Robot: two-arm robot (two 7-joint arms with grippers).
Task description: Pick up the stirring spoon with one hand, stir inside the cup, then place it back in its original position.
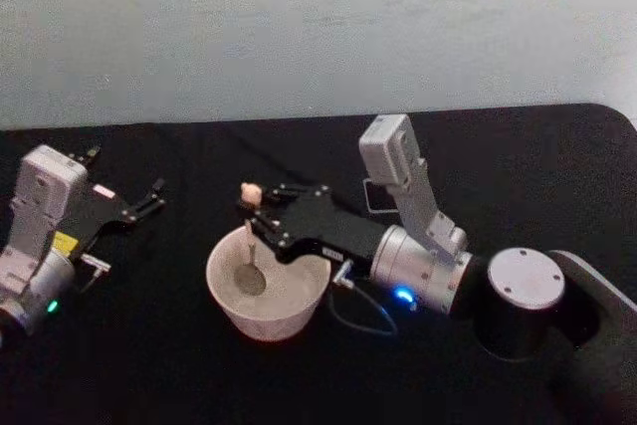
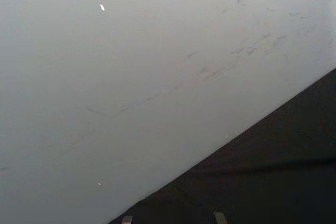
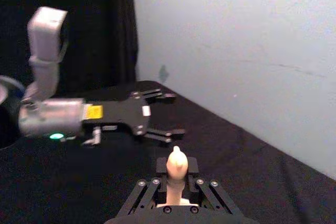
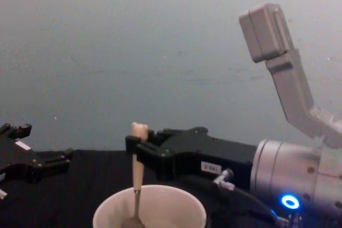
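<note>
The stirring spoon (image 1: 251, 258) stands upright in the cream-white cup (image 1: 221, 298), its bowl down inside and its bear-head top (image 1: 251, 190) above the rim. My right gripper (image 1: 256, 220) is shut on the spoon's stem just above the cup. From the chest, the spoon (image 4: 137, 172) drops from the right gripper (image 4: 137, 150) into the cup (image 4: 179, 209). The right wrist view has the spoon's top (image 3: 176, 163) sticking up between its own gripper's (image 3: 176, 184) fingers. My left gripper (image 1: 149, 196) hovers open to the left of the cup, holding nothing.
Black cloth covers the table (image 1: 179, 375), and a pale wall (image 1: 318, 27) rises behind it. A small dark square holder (image 1: 376, 196) sits behind the right arm, partly hidden. The left gripper (image 3: 169, 115) shows open farther off in the right wrist view.
</note>
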